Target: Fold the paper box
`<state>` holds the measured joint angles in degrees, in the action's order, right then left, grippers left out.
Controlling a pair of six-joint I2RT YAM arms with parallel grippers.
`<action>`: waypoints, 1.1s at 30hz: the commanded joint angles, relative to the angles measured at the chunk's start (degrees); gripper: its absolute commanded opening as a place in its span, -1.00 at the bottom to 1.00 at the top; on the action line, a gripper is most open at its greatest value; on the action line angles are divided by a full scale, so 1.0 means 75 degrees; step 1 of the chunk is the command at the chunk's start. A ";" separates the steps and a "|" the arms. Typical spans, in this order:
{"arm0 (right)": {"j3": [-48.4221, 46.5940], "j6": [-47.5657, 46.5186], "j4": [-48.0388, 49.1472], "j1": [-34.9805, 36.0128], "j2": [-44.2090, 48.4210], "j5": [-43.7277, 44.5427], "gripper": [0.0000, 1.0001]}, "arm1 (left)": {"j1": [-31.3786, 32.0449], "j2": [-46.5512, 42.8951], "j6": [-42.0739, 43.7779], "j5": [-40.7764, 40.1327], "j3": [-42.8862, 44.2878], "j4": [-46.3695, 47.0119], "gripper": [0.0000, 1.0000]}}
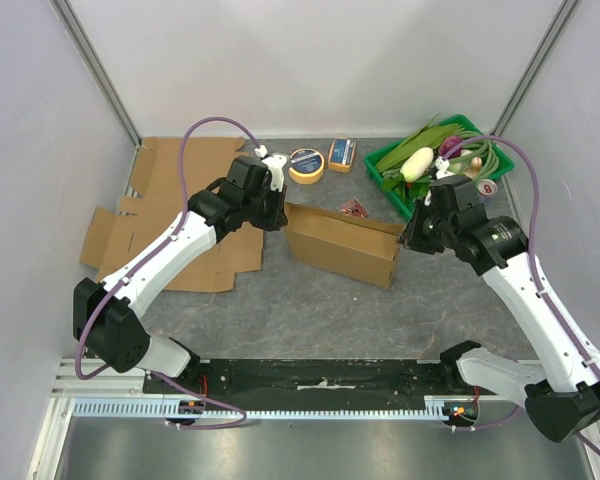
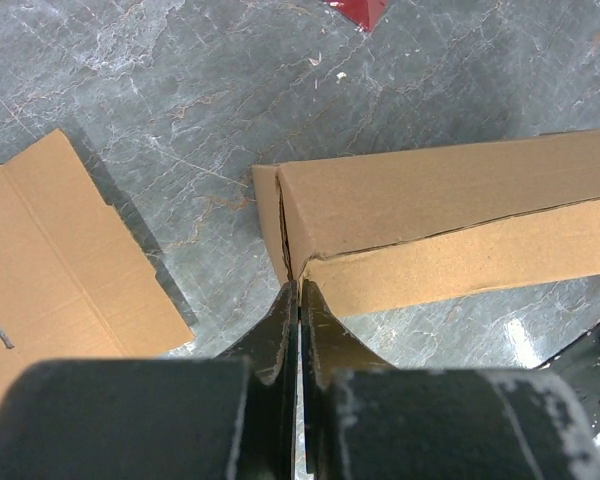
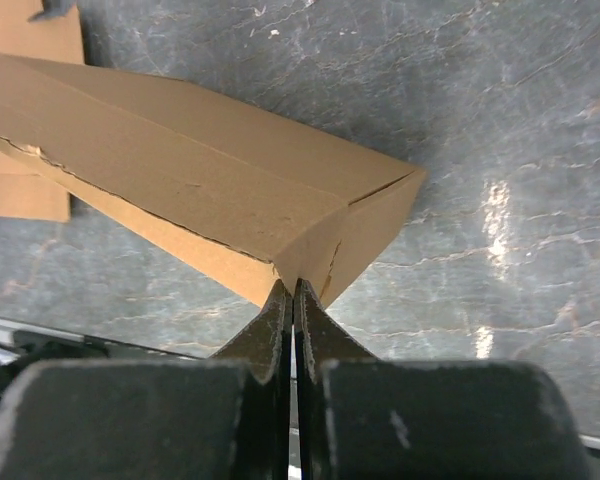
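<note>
A long brown paper box (image 1: pixel 342 245) lies on the grey table between my two arms. My left gripper (image 1: pixel 280 215) is at its left end. In the left wrist view this gripper (image 2: pixel 299 287) is shut, its tips touching the box (image 2: pixel 450 230) where the end flap meets the long seam. My right gripper (image 1: pixel 408 240) is at the box's right end. The right wrist view shows this gripper (image 3: pixel 292 285) shut too, with its tips against the lower corner of the box (image 3: pixel 200 170). A thin cardboard edge is between each pair of jaws.
A flat unfolded cardboard sheet (image 1: pixel 170 215) lies at the left. At the back are a yellow tape roll (image 1: pixel 306 165), a small orange box (image 1: pixel 342 154) and a red packet (image 1: pixel 355 208). A green basket (image 1: pixel 390 170) of vegetables stands at the back right.
</note>
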<state>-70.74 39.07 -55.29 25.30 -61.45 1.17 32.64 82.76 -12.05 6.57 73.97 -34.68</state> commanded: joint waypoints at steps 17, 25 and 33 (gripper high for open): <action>0.0327 -0.1375 -0.0349 -0.1756 0.0084 -0.2149 -1.00 | 0.0148 0.0180 0.0154 0.0519 0.0027 -0.0380 -0.96; 0.0899 -0.1437 0.0164 -0.1709 0.0389 -0.2065 -1.00 | 0.0148 0.0122 0.0049 0.0601 0.0016 -0.0322 -0.96; 0.0456 -0.0405 0.0552 -0.1721 0.0166 -0.2666 -1.00 | 0.0148 0.0110 0.0049 0.0636 0.0004 -0.0345 -0.96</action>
<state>-64.86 32.27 -53.10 12.14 -59.13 -15.86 33.23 82.89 -12.08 9.34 73.97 -34.48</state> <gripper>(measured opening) 0.007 0.026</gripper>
